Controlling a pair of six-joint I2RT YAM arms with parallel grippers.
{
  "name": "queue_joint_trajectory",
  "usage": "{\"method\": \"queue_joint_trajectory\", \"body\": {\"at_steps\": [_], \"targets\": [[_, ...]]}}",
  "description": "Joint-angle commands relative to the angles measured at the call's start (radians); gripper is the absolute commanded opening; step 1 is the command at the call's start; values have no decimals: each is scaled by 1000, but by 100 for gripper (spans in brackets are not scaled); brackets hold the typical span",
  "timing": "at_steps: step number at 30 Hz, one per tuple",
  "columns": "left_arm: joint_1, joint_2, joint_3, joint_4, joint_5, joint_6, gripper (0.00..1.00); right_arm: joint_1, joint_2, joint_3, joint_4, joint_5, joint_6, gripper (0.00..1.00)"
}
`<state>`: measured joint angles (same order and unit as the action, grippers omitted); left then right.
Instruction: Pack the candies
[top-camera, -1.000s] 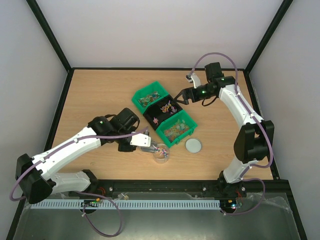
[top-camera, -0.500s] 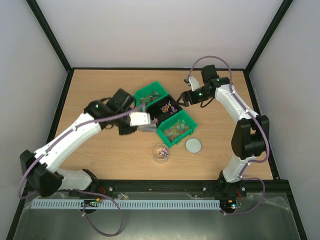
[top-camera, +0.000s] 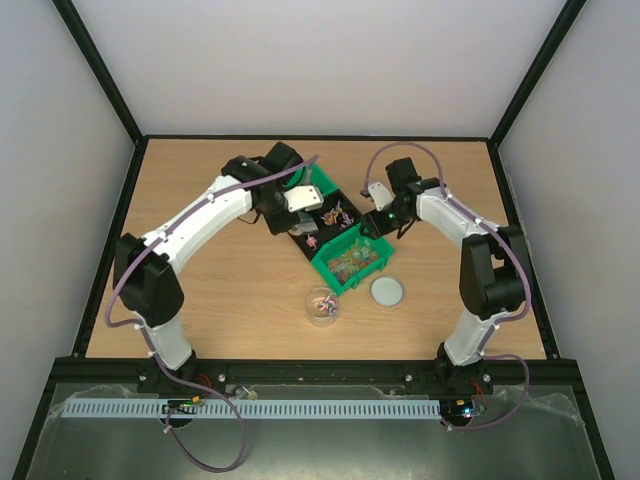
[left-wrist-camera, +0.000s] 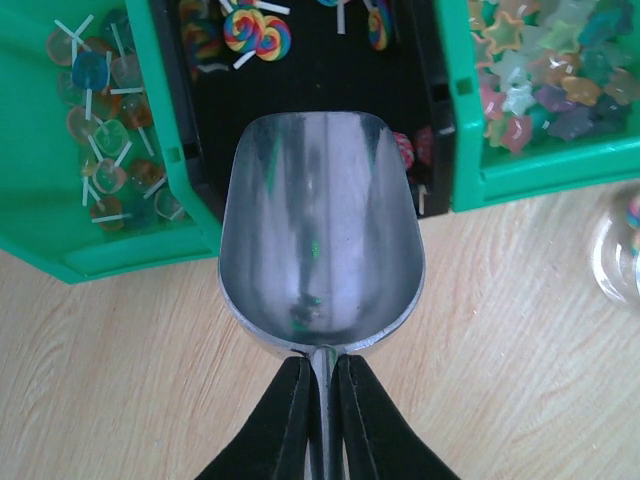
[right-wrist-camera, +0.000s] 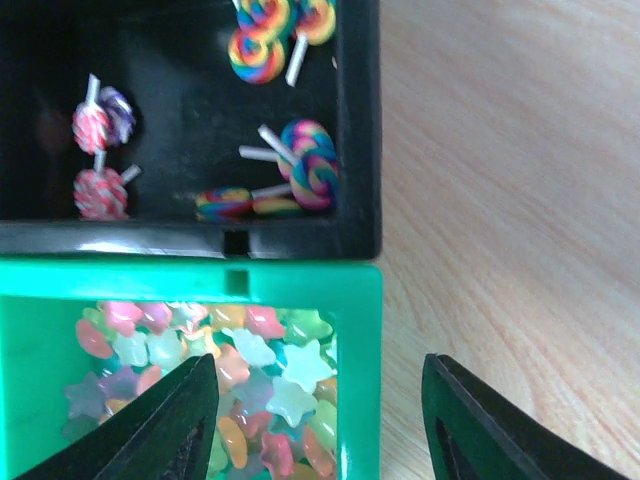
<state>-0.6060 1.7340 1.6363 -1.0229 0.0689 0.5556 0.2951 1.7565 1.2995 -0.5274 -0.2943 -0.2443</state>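
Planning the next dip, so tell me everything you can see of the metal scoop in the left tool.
The dull grey metal scoop is a smooth trough, rounded at the back, straight at the front lip, and empty. Its thin handle is clamped between the black fingers of the left tool. The lip reaches over the near wall of the black plastic bin; the back is over the wooden table. Whether it touches the bin cannot be told.

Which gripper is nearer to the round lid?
Right. The right gripper is over the star-candy bin beside the lid; the left gripper, holding the scoop, is by the black bin, farther.
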Motion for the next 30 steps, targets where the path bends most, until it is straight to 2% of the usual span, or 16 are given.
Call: {"method": "queue_joint_trajectory", "body": {"at_steps": [1,10,17,22,29,30], "targets": [[1,75,75,-50,-46,-63,2,1,-12,-78,37,20,-33,55],[-42,206,122,-43,-119,-80,2,27,-11,-171,141,17,-10,43],[-78,261,111,-1,-90,-91,2,50,-23,-226,204,25,-17,31],[-84,291,74,57,-50,-98,2,58,-28,-227,210,17,-42,26],[-83,324,2,169,-5,-131,2,58,-21,-217,220,21,-69,2],[-83,326,-15,190,-1,-137,2,59,-23,-218,224,20,-73,2]]}}
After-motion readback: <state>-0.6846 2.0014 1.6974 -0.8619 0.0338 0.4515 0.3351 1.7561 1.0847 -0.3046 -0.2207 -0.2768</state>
